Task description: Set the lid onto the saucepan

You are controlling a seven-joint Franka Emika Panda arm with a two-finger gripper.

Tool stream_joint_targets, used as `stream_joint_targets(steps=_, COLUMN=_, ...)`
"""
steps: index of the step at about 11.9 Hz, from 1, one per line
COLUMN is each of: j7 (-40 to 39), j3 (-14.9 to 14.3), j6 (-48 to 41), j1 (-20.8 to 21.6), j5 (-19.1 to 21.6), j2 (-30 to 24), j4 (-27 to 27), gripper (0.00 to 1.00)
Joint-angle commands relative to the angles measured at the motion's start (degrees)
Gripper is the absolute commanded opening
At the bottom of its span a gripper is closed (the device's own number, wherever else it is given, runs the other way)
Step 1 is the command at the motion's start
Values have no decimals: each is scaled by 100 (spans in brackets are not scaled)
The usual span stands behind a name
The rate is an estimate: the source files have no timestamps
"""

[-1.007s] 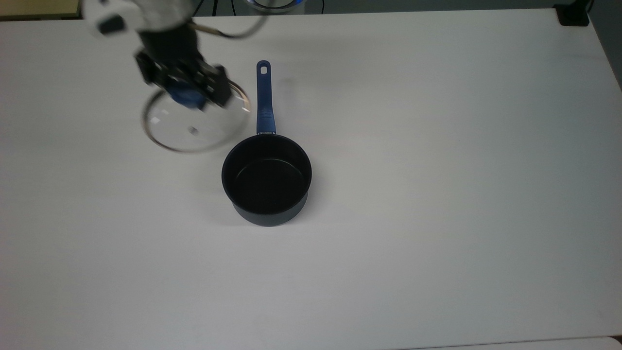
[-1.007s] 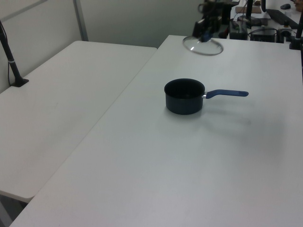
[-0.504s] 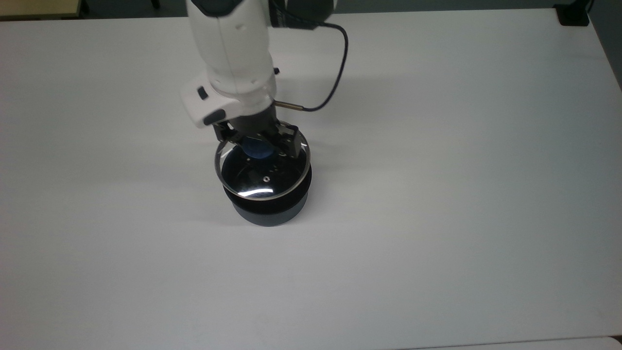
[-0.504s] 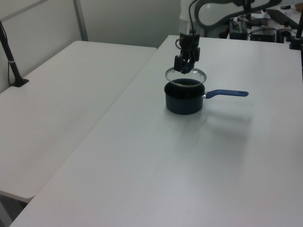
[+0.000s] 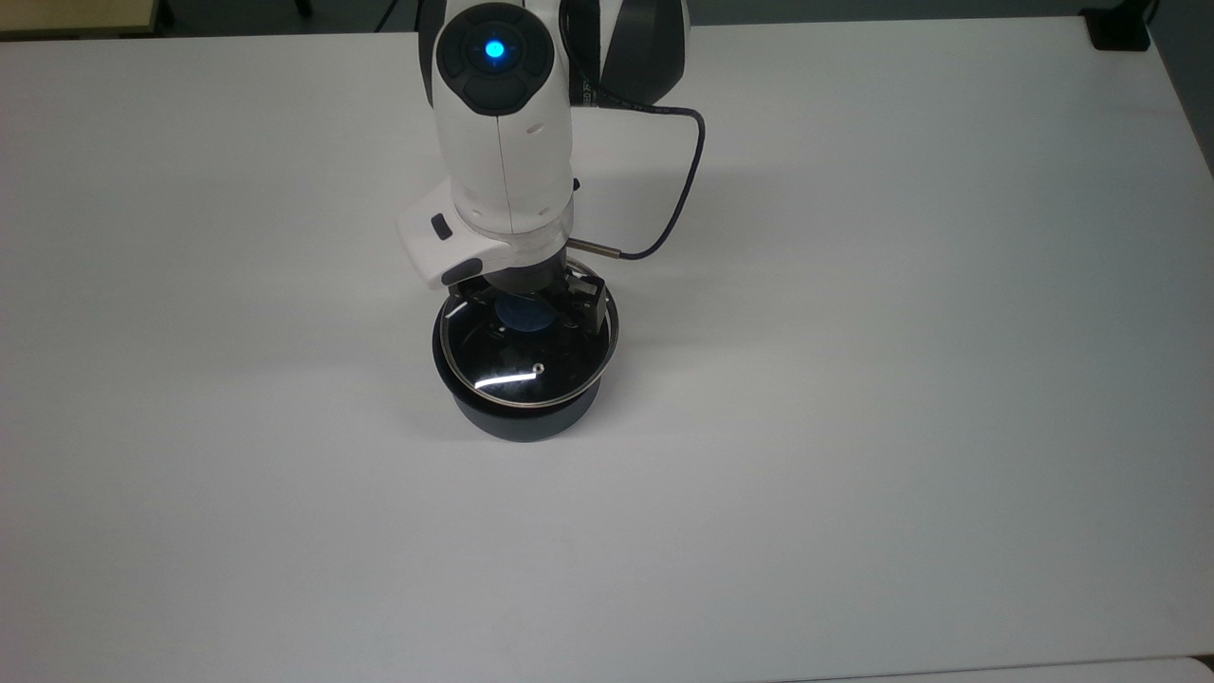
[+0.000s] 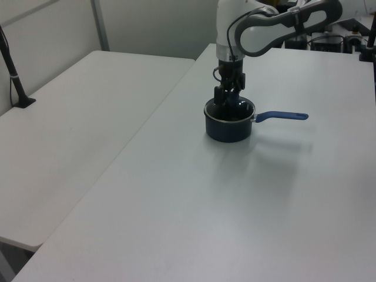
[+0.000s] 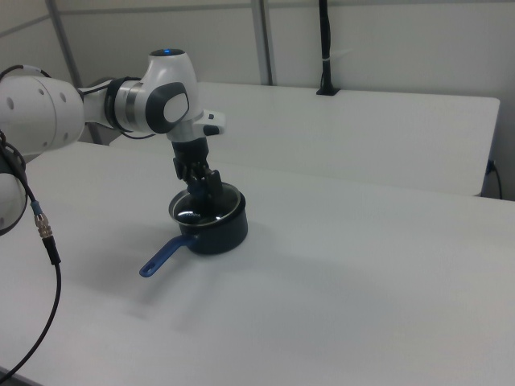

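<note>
- Top view: the saucepan (image 5: 524, 417) stands on the white table (image 5: 901, 379) a little to the 9 o'clock side of the picture's centre, its dark wall showing below the rim. The lid (image 5: 526, 365) covers the pan's mouth, its metal rim set a little toward 1 o'clock from the pan's rim, which shows beyond it at the lower left; whether it is fully seated or a hair above cannot be told. A bright glint and the small steam vent (image 5: 538, 368) lie on the glass toward 6 o'clock from the blue knob (image 5: 527, 316).
- Top view: the gripper (image 5: 528, 305) comes in from 12 o'clock under the white arm (image 5: 503, 142), its two dark fingers set narrow, one on each side of the knob, holding it. A dark cable (image 5: 678, 204) loops off the wrist toward 3 o'clock.
- Left view: the saucepan (image 6: 229, 126) is at about 1 o'clock from the picture's centre, and its blue handle (image 6: 282, 116) points straight out toward 3 o'clock, level over the table (image 6: 235, 223). The gripper (image 6: 228, 98) reaches straight down onto the pan's top, with the lid (image 6: 230, 113) as a thin bright ring at the rim. A second white table (image 6: 76, 129) adjoins at 9 o'clock.
- Right view: the saucepan (image 7: 216, 229) sits at about 9 o'clock from the picture's centre, and its handle (image 7: 165, 256) slants toward 7 o'clock. The lid (image 7: 205, 211) lies across the mouth and the gripper (image 7: 203, 186) stands upright on its centre, clasping the knob.
</note>
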Motion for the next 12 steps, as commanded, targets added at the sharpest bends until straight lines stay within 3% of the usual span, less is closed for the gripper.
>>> stream_joint_targets(steps=1, j7=792, j3=-38, j6=44, j1=2, j5=-54, j2=-9, j4=153, gripper=93)
stream_joint_targets(steps=2, j7=838, j3=-46, j6=36, j1=-16, j5=-37, j2=-52, j4=153, gripper=100)
stream_joint_targets(steps=6, j7=891, j3=-38, j6=-61, j1=-244, j5=94, j2=-481, j4=162, gripper=100)
stream_joint_targets(steps=9, j7=865, j3=-38, j6=-1165, j1=-665, j5=287, j2=-1516, j4=153, gripper=100)
stream_joint_targets(steps=12, j7=306, j3=-90, j6=-2368, j1=-781, j5=350, j2=-2764, j4=-364, gripper=100)
